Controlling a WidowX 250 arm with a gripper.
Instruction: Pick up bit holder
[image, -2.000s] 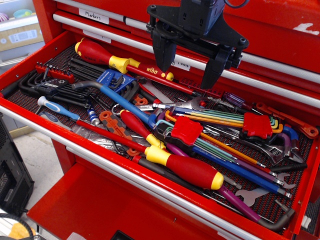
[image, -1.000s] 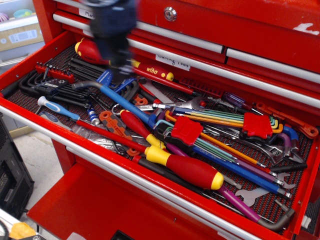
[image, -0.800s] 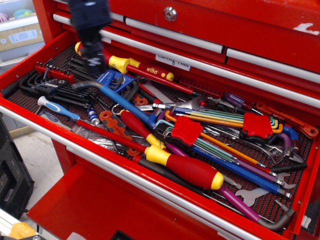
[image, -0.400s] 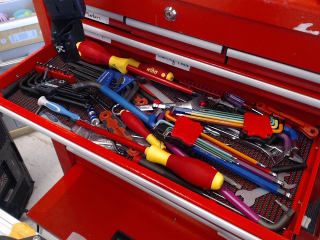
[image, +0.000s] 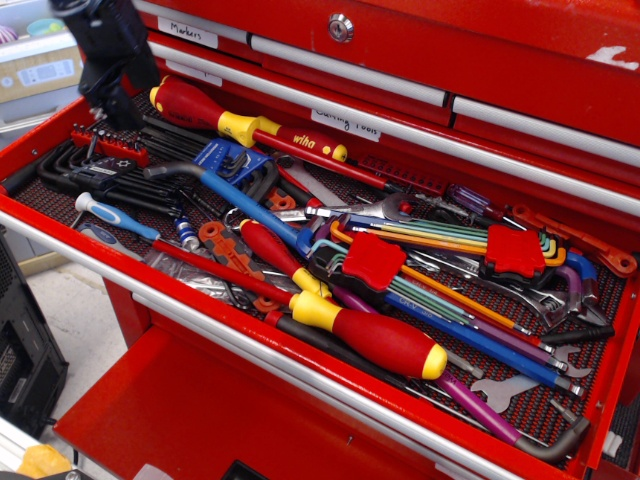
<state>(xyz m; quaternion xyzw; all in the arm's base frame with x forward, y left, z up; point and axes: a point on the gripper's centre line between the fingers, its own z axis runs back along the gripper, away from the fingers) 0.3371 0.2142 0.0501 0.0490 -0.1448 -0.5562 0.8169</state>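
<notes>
Observation.image shows a red tool chest (image: 480, 60) with its drawer (image: 200, 325) open, packed with tools. At the drawer's far left corner lies the bit holder (image: 110, 143). My fingers (image: 108, 75), blurred, hang just above it; their spread I cannot tell.

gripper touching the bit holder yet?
Cannot tell. In the only view, the gripper is motion-blurred just above the bit holder; neither a gap nor contact shows plainly.

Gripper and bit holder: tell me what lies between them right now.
Nothing shows between them. In the observation.image view the blurred gripper hangs just above the bit holder at the drawer's back-left corner, with only a narrow gap of drawer liner behind.
</notes>
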